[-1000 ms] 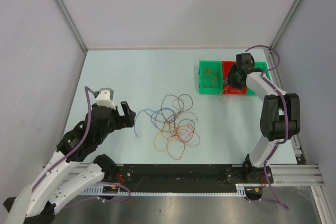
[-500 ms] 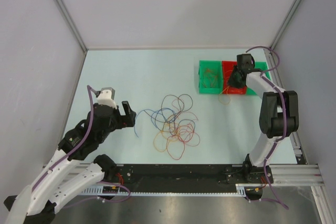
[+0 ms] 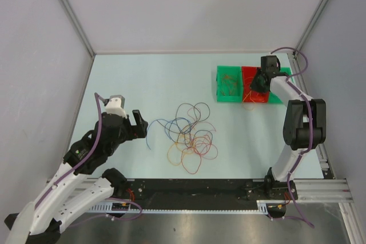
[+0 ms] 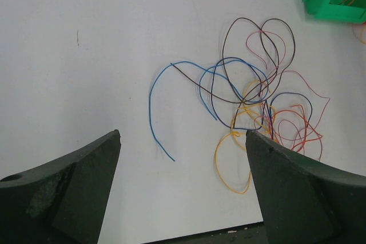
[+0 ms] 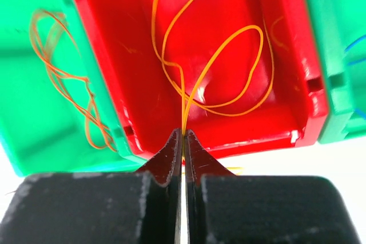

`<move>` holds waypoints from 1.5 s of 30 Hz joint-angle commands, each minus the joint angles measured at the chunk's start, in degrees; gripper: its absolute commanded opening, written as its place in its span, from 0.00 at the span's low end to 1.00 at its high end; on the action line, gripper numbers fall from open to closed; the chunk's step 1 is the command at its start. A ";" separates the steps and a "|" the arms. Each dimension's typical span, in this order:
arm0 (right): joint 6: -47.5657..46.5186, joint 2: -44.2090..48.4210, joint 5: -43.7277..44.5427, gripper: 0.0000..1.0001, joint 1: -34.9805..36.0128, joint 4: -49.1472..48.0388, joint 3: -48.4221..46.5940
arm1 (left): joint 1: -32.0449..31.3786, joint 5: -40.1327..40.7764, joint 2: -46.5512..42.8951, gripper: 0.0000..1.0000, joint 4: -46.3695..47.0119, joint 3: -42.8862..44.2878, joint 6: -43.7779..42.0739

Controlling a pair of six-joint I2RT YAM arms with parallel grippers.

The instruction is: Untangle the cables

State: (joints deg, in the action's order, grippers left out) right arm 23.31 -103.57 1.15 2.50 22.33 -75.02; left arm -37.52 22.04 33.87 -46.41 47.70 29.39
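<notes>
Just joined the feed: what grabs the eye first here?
The bright tangle of cables sprawled mid-table, in front of the open left gripper. At the far right, the right gripper is pinched shut on an orange cable that loops inside the red bin.

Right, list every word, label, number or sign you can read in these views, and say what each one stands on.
No readable text in any view.
Red bin, green bin, table, cables: plain, no lettering.
Left gripper and right gripper, shut on an orange cable: black, no lettering.
Small coloured specks at the arm bases: too small to read.
</notes>
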 commanded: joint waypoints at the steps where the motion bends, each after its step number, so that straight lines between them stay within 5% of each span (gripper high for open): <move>1: -0.02 1.09 1.14 0.00 -0.57 -0.44 -5.30 | 0.60 -0.42 0.06 0.95 1.59 0.20 -1.44; 15: -0.19 -5.24 0.87 0.00 -1.62 2.20 -16.82 | 0.69 -0.25 0.41 0.95 1.50 0.20 -1.35; 45: 2.00 -11.65 -3.61 0.00 -4.26 -5.19 -17.35 | 1.39 -0.60 1.38 0.95 1.68 0.20 -1.53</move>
State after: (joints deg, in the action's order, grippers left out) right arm 24.67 -114.19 -2.02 -1.80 19.77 -89.01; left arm -36.69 21.85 35.24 -46.39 47.70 29.34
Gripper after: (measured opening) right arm 0.012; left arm 0.954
